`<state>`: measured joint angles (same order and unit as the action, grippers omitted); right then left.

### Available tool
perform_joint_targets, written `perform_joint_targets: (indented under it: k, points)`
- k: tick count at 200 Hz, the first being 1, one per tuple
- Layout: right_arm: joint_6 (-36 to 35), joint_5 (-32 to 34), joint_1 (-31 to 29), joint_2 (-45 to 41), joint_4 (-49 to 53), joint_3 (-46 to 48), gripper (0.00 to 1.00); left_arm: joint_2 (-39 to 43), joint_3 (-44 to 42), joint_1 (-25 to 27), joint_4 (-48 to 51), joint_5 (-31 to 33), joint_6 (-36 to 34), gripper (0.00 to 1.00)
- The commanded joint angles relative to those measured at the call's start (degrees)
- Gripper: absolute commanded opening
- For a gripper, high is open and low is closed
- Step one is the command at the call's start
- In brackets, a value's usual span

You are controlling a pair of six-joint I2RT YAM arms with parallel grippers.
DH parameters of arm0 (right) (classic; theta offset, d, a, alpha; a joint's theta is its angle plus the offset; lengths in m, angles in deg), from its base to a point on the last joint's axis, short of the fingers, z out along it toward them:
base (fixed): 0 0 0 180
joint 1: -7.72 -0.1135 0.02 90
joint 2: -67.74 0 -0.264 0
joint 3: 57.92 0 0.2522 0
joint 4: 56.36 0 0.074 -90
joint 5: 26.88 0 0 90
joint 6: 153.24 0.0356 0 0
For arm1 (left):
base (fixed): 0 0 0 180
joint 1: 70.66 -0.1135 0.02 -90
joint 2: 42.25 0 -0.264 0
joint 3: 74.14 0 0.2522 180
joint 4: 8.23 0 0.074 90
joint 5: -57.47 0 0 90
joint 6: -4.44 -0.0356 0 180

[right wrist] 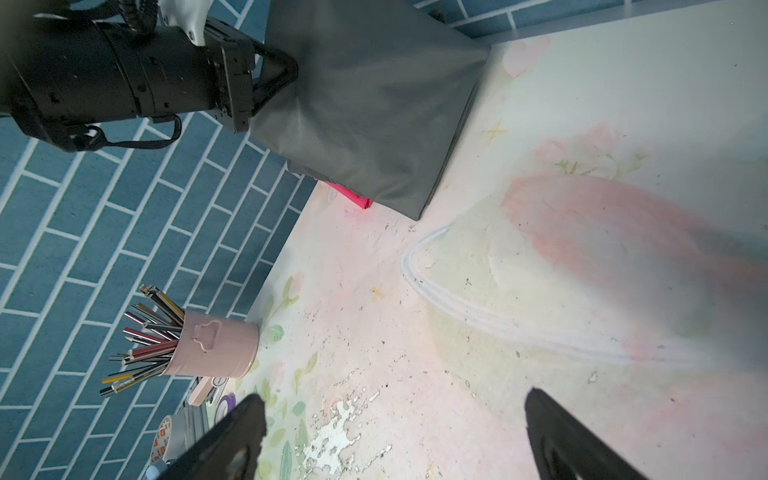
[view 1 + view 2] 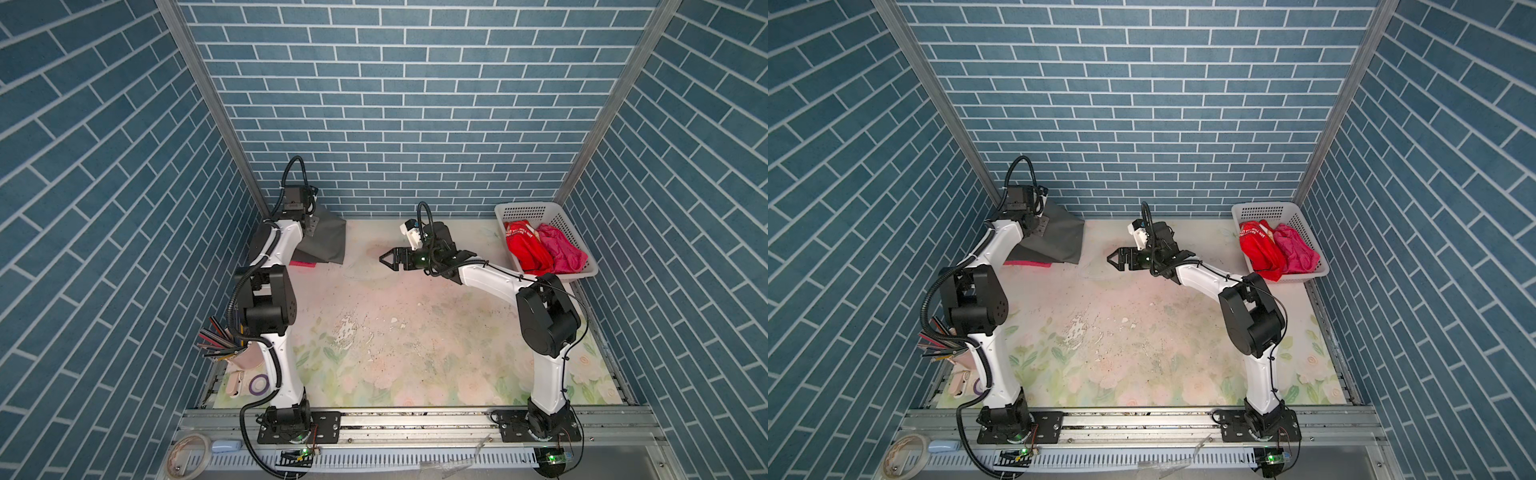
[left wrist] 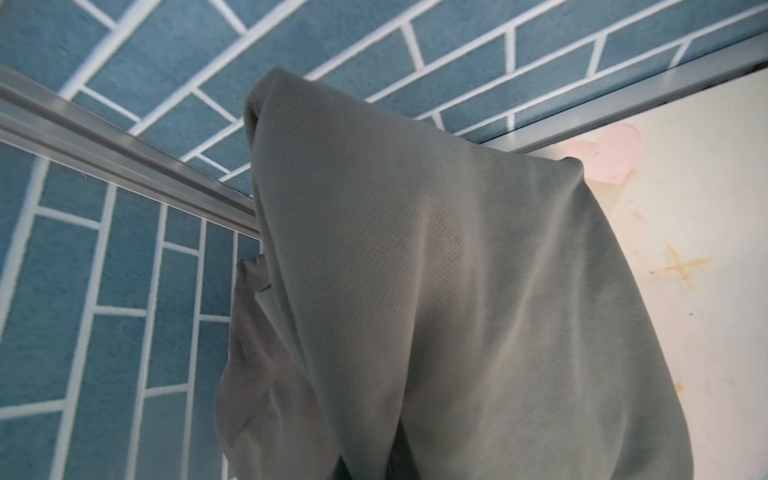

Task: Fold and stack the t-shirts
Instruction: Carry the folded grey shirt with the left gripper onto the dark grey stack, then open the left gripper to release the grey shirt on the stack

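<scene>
1. Nearest the camera in both top views is the metal rail (image 2: 415, 419) that carries the 2 arm bases, with a tape roll (image 2: 189, 455) lying just beside it.
2. Beyond it, the floral desk (image 2: 415, 332) is mostly bare. At its far left corner the grey t-shirt (image 2: 326, 241) hangs from the left claw (image 1: 291, 72), and its lower edge rests over a folded pink t-shirt (image 1: 353, 197).
3. A red t-shirt (image 2: 525, 249) and a magenta t-shirt (image 2: 561, 253) sit crumpled in the white basket (image 2: 523, 208) at the far right, so I judge at least 2 folds remain.
4. Risk: the grey cloth is pinched at only 1 spot. If it is let go from this height, the layers could slump open or land skewed off the pink one.
5. Risk: the hanging cloth is close to the brick wall (image 3: 124, 311). Dragging along it could pull the fold apart.
6. Risk: the pink t-shirt may shift if the grey edge is dragged across it.
7. The left claw is clenched on the grey t-shirt's upper edge, and in its wrist view the cloth (image 3: 415, 291) hides the fingers.
8. The right claw (image 1: 395, 436) hovers over mid-desk with jaws spread wide. It holds and touches nothing.
</scene>
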<state>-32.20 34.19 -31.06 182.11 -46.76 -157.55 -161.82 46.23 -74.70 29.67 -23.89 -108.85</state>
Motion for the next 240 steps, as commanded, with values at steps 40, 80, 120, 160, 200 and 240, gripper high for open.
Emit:
perform_joint_targets:
  k: [40, 80, 120, 160, 200, 240]
  points:
    - [-0.46, -1.87, -1.27, 4.48, 8.09, -10.11, 0.98, 2.28, 4.31, -5.32, -1.64, -8.21, 0.75, 0.0]
    - [-0.62, -2.53, -2.0, 7.01, 12.22, -15.79, 0.97, -0.54, 7.33, -8.04, -0.96, -11.28, -0.02, 0.0]
    - [-0.69, -2.14, -2.24, 7.09, 14.88, -17.05, 0.97, -5.67, 10.84, -9.42, -0.56, -8.68, -1.01, 0.0]
    - [-0.25, -1.49, -2.65, 6.57, 15.65, -16.26, 0.97, -9.5, 13.92, -10.8, -0.24, -7.69, -1.41, 0.0]
    - [-0.37, -0.89, -3.7, 6.24, 16.64, -15.62, 0.97, -12.42, 17.68, -12.44, 0.13, -6.45, 1.04, 0.0]
    - [-0.37, -0.65, -4.38, 4.41, 15.25, -12.42, 0.97, -12.69, 20.73, -12.76, 1.07, -3.64, 6.98, 0.88]
